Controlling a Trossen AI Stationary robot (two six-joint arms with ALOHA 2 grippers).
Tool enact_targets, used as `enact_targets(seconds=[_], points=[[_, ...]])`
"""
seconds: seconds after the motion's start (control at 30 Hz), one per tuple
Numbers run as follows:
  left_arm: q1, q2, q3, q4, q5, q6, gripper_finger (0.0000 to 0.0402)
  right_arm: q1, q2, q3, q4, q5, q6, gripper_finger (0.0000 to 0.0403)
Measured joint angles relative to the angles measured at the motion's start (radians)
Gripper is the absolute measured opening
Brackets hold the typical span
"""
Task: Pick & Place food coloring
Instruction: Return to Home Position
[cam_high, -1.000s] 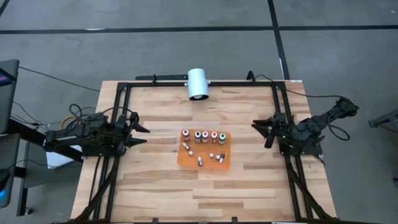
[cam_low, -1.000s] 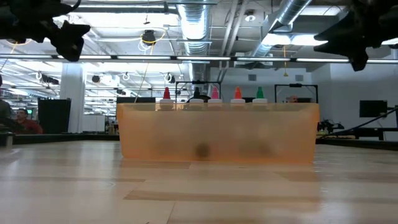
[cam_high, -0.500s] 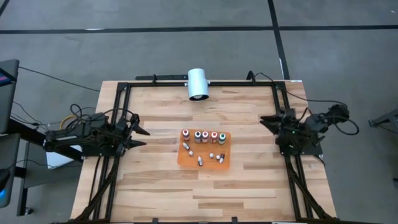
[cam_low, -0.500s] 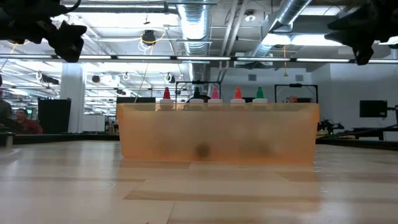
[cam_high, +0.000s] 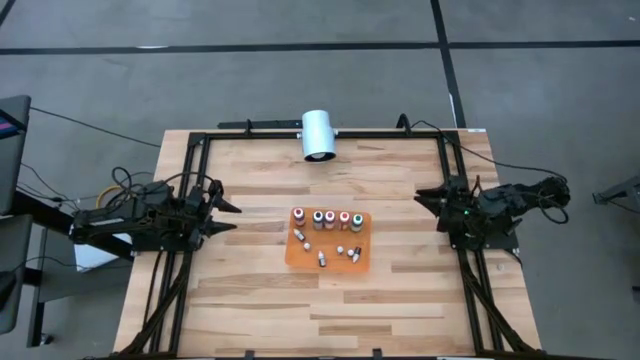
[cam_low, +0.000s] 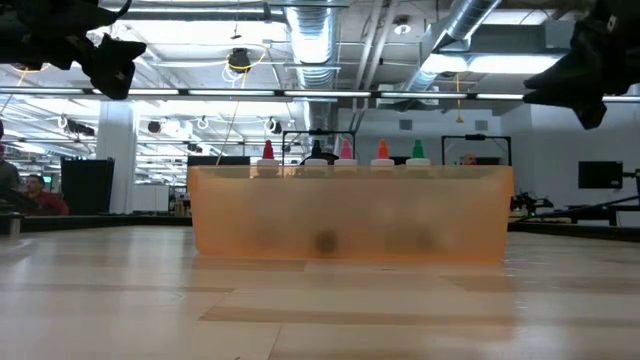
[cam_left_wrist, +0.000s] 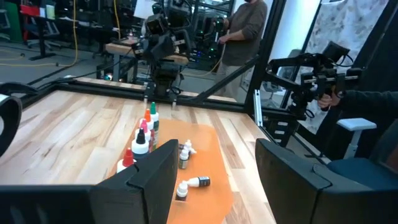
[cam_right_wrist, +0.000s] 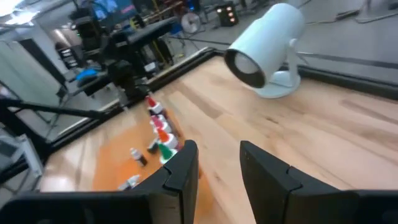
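food coloring bottles are all in the orange bin, which sits about mid table. five stand upright in a row along the bin's far edge, near the white cylinder. a few more lie on their sides on the bin floor in front of that row. from the low view you just see the coloured tops (red, dark, pink, orange, green) poking over the bin's hazy wall.

left gripper hangs over the left side of the table, well apart from the bin and pointed at it. its fingers are spread and there's nothing between them. right gripper is over on the right side, also well clear of the bin. its fingers have a gap between them and hold nothing, so it's released too. both sit up off the wood, and in the low view they only show in the top corners, left and right.

left wrist cam looks down the bottle row to the right arm across the table, with a person standing in the room behind it.
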Motion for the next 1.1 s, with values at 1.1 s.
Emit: enact_targets(seconds=[1.1], points=[[0.015, 0.0, 0.0, -0.001, 0.108, 0.028, 0.0206, -0.304, -0.016, -0.206, 0.358, -0.291, -0.168, 0.0109]])
